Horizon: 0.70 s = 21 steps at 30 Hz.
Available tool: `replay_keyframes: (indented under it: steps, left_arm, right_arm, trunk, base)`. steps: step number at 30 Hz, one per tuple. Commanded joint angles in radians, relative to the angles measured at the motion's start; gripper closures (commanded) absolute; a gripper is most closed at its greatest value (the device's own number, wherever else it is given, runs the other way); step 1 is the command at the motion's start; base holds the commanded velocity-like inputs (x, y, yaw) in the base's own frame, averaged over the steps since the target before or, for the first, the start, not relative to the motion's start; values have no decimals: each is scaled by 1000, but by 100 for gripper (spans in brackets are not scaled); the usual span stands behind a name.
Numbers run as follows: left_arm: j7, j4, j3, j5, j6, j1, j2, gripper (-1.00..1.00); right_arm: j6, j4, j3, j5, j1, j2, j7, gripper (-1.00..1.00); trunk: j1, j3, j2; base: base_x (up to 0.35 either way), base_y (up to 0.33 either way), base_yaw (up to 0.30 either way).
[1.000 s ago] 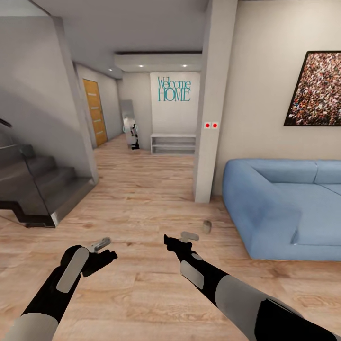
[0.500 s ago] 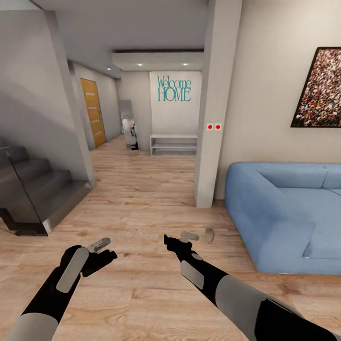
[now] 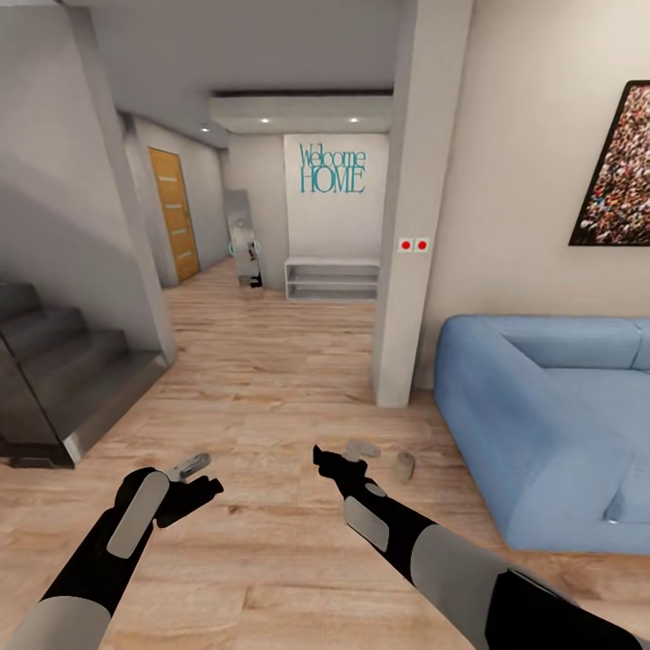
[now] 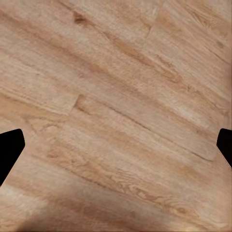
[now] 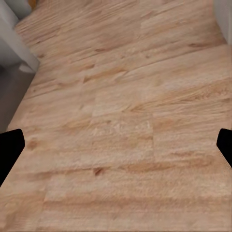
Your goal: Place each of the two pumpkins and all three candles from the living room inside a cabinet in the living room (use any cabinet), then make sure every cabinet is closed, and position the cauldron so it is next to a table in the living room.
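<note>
On the wood floor (image 3: 271,379) by the blue sofa (image 3: 542,424) lies a candle (image 3: 405,465), so steer squarely toward it, keeping the left gripper (image 3: 194,478) and right gripper (image 3: 338,462) spread open and empty.

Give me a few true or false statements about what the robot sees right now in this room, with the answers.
1. A candle lies on the wooden floor near the blue sofa. True.
2. The right gripper holds a pumpkin. False: it is open and empty.
3. The wall lettering reads Welcome HOME. True.
4. The left gripper is shut on a candle. False: it is open over bare floor.
5. The sofa is red. False: blue.
</note>
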<state>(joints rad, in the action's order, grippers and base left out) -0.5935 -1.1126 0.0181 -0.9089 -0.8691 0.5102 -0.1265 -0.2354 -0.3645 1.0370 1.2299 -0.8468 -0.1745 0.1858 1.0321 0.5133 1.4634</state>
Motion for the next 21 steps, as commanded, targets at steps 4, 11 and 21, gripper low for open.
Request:
replay_keyframes:
  steps: [4,11,21]
  left_arm:
    - [-10,-1,3,-9,-1,1,0,-100]
    - [-11,-1,3,-6,-1,1,1,-100]
    - [-10,-1,3,-5,-1,1,0,-100]
  right_arm:
    - [11,13,7,12,-1,0,41,-100]
    - [94,94,2,36,-1,0,76,-100]
    - [121,104,-1,202,-1,0,100,-100]
  trunk:
    - [1,1,1]
    - [1,1,1]
    - [1,1,1]
  base:
    - [335,0,0]
    - [335,0,0]
    - [335,0,0]
